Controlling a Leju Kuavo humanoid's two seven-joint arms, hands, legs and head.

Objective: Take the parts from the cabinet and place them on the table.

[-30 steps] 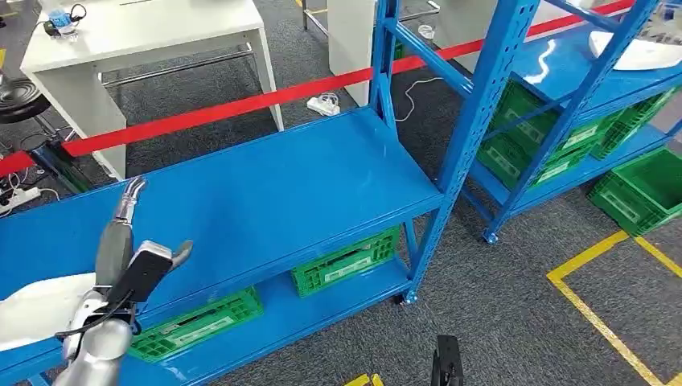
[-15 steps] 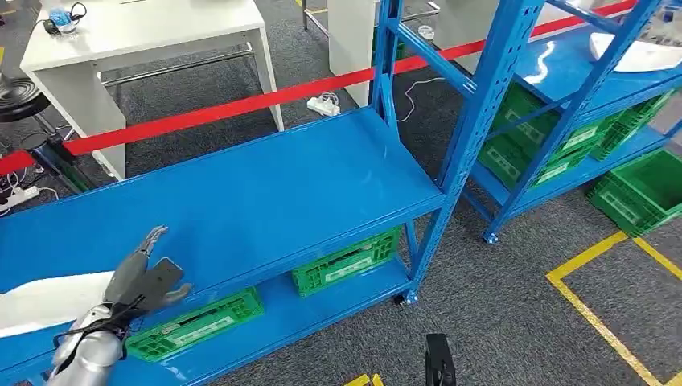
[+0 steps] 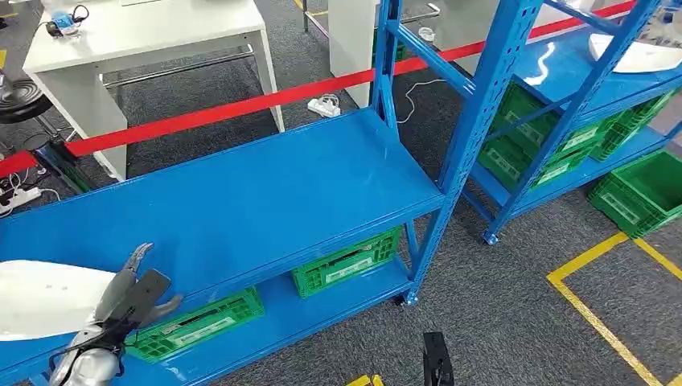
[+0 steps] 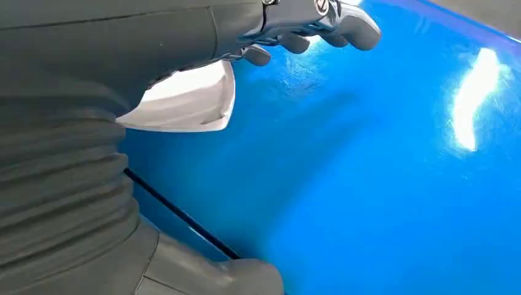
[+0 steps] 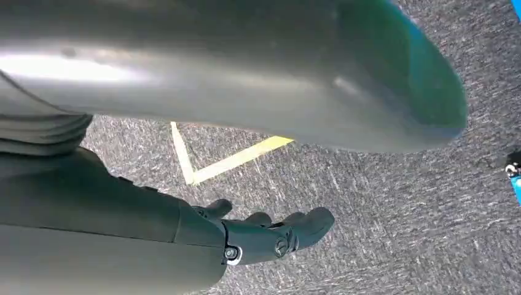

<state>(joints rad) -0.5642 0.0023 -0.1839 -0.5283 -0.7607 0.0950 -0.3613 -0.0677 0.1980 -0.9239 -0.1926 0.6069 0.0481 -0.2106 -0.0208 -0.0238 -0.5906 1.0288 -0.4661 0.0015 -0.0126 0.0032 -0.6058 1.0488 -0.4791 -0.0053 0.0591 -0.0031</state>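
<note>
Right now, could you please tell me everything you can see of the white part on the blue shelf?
The white part is a smooth, glossy, plastic-looking shell, flat and broad with a rounded end. It lies on the blue shelf at its near left end, partly cut off by the picture's edge. The left hand hovers at its rounded end; contact cannot be told.

I am seeing my left arm coming up from the lower left corner of the head view, silver and bent at the wrist. The left hand is reaching forward with its fingers slightly bent and close together, holding nothing (the thumb is sticking out to the side). My right hand is hanging low beside the body, its dark fingers lying loosely together and gripping nothing.
</note>
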